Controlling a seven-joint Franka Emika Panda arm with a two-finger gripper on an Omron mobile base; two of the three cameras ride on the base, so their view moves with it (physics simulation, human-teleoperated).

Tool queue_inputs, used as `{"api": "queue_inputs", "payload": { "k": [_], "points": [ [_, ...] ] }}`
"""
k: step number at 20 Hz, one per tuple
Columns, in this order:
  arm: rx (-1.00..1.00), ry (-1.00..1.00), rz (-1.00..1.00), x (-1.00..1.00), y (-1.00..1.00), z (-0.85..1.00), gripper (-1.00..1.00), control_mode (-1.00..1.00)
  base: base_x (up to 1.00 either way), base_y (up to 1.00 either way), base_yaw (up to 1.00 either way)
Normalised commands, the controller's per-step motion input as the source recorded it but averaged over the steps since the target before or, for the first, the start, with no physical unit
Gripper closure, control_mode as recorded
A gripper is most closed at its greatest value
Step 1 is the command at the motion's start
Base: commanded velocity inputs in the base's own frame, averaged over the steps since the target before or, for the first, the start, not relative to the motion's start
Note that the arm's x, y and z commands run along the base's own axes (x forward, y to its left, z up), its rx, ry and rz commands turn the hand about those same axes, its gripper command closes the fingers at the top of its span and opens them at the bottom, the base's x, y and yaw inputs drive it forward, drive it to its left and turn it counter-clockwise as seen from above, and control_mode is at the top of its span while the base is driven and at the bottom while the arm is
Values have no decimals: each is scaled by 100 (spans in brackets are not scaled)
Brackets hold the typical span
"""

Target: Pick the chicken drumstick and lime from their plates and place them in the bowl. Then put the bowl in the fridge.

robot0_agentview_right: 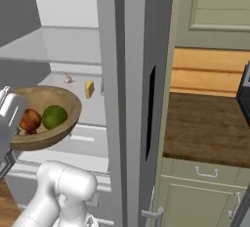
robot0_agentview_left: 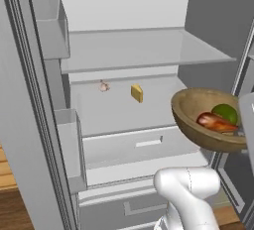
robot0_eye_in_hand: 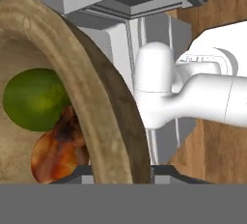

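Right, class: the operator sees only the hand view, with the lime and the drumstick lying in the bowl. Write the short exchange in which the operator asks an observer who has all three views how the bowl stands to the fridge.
Operator: Is the bowl on a shelf yet?
Observer: No. In the left base view the bowl hangs tilted in the air in front of the open fridge, on its right side, resting on nothing.
Operator: Is anything on the shelf nearest to it?
Observer: Yes. A small yellow block and a small pale bulb sit toward the back of the middle shelf.
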Motion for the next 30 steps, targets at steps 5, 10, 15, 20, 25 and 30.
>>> {"api": "queue_inputs", "payload": {
  "k": [5,10,15,20,25,30],
  "points": [
    [-1,-38,2,-11,31,69,100,-100,0,0,0],
    [5,-2,9,71,-23,43,100,-100,0,0,0],
    [-6,-22,3,91,9,27,100,-100,0,0,0],
    [-1,-16,1,98,1,1,100,-100,0,0,0],
    [0,-5,0,91,0,12,100,-100,0,0,0],
    [0,3,0,84,0,6,100,-100,0,0,0]
  ]
}}
